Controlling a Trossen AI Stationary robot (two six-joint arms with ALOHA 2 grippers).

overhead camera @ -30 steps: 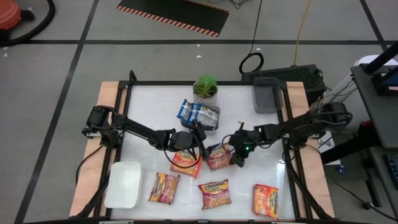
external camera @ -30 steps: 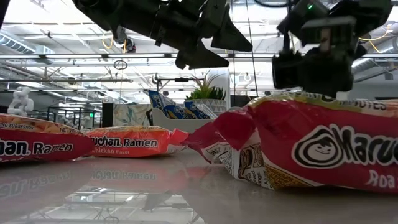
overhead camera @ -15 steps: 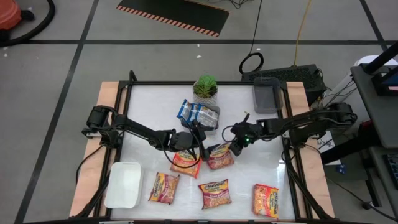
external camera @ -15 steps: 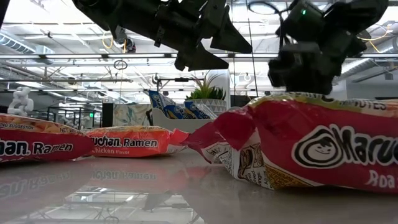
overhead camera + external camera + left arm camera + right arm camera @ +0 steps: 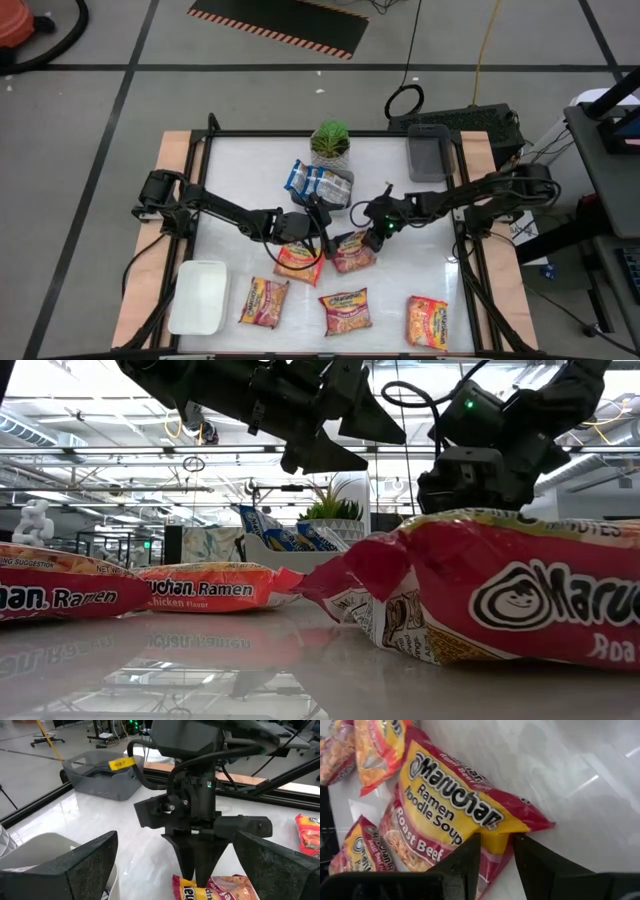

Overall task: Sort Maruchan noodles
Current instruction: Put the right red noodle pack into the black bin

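Note:
A pink-red and yellow Maruchan packet (image 5: 350,252) lies flat near the table's middle. My right gripper (image 5: 375,233) stands at its far right end, part open around it; the right wrist view shows the label "Roast Beef" (image 5: 445,830). My left gripper (image 5: 312,232) hovers open just left of that packet, above an orange packet (image 5: 298,260), touching nothing. In the left wrist view its wide-apart fingers (image 5: 90,865) frame the right gripper (image 5: 197,870). Blue-white packets (image 5: 318,181) stand in a small white tray. My right gripper holds its two fingers part open at the pink-red packet's sealed end (image 5: 496,849). It comes from above, pointing steeply down and slanting from the table's right. The packet's body (image 5: 220,887) lies on the table.
Three more packets lie along the near edge (image 5: 264,300) (image 5: 346,311) (image 5: 427,321). A white tray (image 5: 200,296) sits at the near left and a grey tray (image 5: 430,158) at the far right. A potted plant (image 5: 331,141) stands at the far middle.
My right gripper has shifted a little toward the table's left and far edge and has tipped over, so it now leans in over the pink-red packet's end. The packet itself has stayed where it was.

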